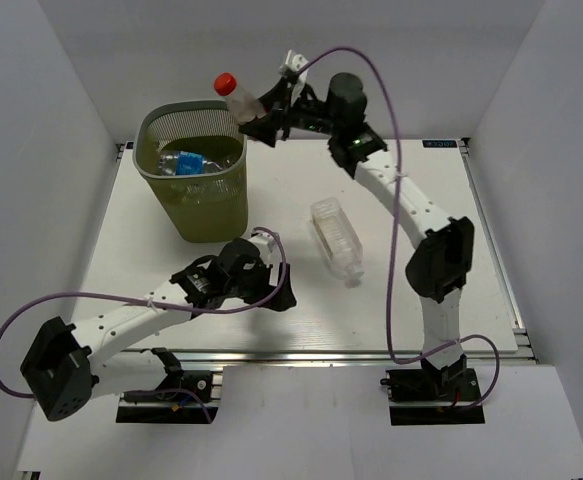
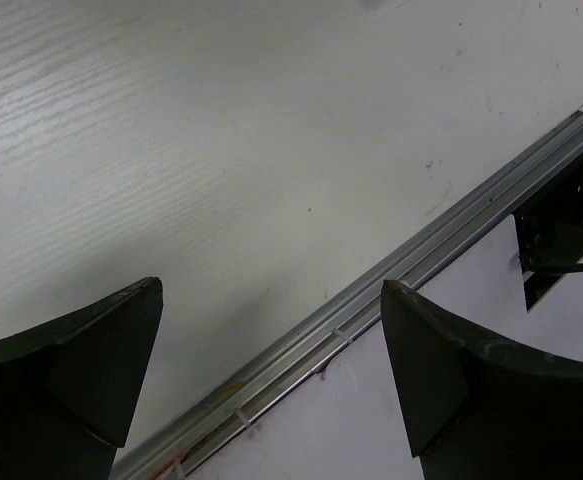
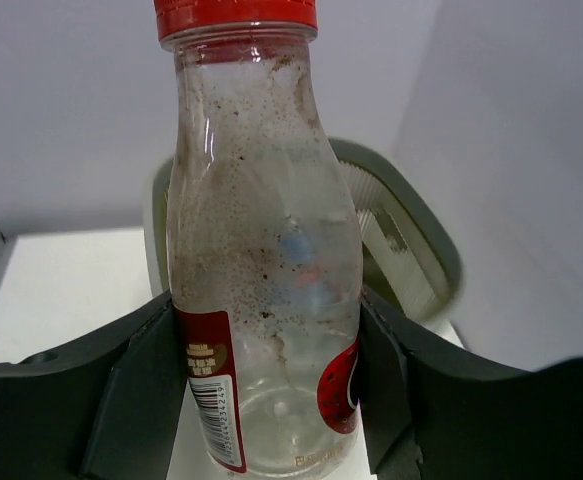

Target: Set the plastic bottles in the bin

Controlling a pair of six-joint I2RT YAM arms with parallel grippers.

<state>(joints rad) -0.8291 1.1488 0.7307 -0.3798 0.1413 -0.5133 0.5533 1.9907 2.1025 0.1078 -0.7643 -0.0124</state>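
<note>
Grips red-capped bottle (image 3: 261, 250) in right gripper (image 1: 254, 113), long axis across fingers (image 3: 131, 400), cap up, near bin (image 1: 147, 135) rim; left gripper (image 2: 271, 300) spread wide, empty.

The left arm (image 1: 131, 320) lies low, left gripper (image 2: 271, 300) wide open. The right arm (image 1: 411, 205) reaches far forward, right gripper (image 1: 248, 113) raised, clamped on a bottle (image 3: 261, 250).

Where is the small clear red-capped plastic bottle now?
Top view: the red-capped bottle is clamped in the right gripper at the far side, above the far right rim of the olive-green mesh bin.
</note>
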